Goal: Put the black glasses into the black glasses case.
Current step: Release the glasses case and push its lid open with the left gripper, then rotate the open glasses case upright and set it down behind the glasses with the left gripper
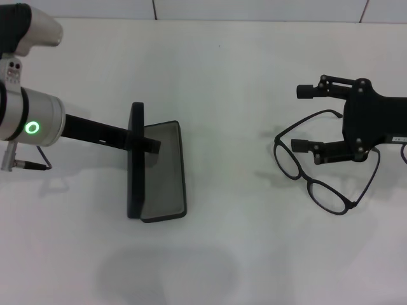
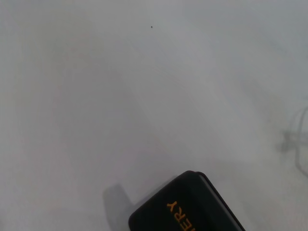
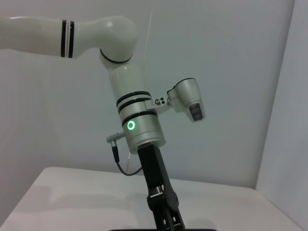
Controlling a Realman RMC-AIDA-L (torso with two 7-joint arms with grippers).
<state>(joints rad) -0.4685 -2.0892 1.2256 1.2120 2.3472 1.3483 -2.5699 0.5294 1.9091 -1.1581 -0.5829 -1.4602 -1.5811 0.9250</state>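
The black glasses (image 1: 321,166), thin-framed with oval lenses and temples unfolded, lie on the white worktop (image 1: 241,76) under the right claw (image 1: 304,119), whose fingers are apart. The black glasses case (image 1: 156,171) stands open, its lid upright by the left claw (image 1: 143,143).

Left tool (image 1: 149,145) low and tilted, right tool (image 1: 304,118) spread wide.

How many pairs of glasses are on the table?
1. The black glasses lie on the robot's right side of the white table, under the open right gripper, apart from the open black glasses case.
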